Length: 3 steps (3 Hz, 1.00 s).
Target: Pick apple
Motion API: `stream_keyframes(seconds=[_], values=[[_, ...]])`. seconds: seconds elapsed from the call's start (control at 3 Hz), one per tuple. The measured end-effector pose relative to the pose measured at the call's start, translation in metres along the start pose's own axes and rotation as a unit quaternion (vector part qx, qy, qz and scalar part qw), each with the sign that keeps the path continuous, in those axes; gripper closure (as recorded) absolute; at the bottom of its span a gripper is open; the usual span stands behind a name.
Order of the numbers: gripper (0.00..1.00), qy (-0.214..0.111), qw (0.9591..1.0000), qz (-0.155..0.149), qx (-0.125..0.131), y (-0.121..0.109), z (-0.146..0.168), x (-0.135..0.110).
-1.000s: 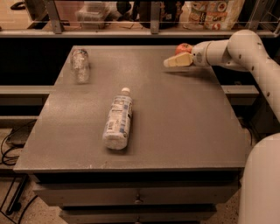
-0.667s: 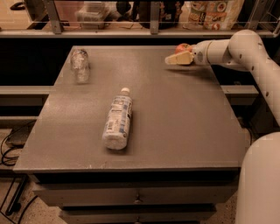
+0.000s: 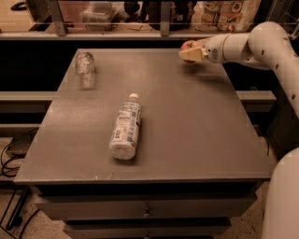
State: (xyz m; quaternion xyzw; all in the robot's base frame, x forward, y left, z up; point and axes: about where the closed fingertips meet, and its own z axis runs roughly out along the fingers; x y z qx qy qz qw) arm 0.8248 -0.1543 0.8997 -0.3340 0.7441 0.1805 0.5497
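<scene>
The apple [image 3: 187, 45] is small and red, at the far right of the grey table [image 3: 187, 140]. My gripper [image 3: 189, 52] reaches in from the right on the white arm [image 3: 261, 44] and is shut on the apple, its cream fingers [image 3: 188, 55] hiding the apple's lower part. The apple is held a little above the tabletop, with a shadow beneath it.
A labelled plastic bottle [image 3: 126, 128] lies on its side mid-table. A clear crumpled bottle [image 3: 85, 69] lies at the far left. A shelf with bags and boxes [image 3: 224, 11] runs behind the table. Drawers [image 3: 145, 210] front the table.
The gripper has risen slightly off the table with the apple in it and shifted a little to the left. The bottles have not moved.
</scene>
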Motion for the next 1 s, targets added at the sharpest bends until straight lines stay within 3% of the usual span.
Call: stream_keyframes(seconds=[0.33,0.67,1.0], values=[[0.95,-0.021,0.998,-0.058,-0.017,0.031,-0.022,-0.049],[1.0,-0.056,0.9861,-0.149,-0.048,0.08,-0.06,-0.127],[1.0,-0.055,0.986,-0.15,-0.048,0.08,-0.06,-0.127]])
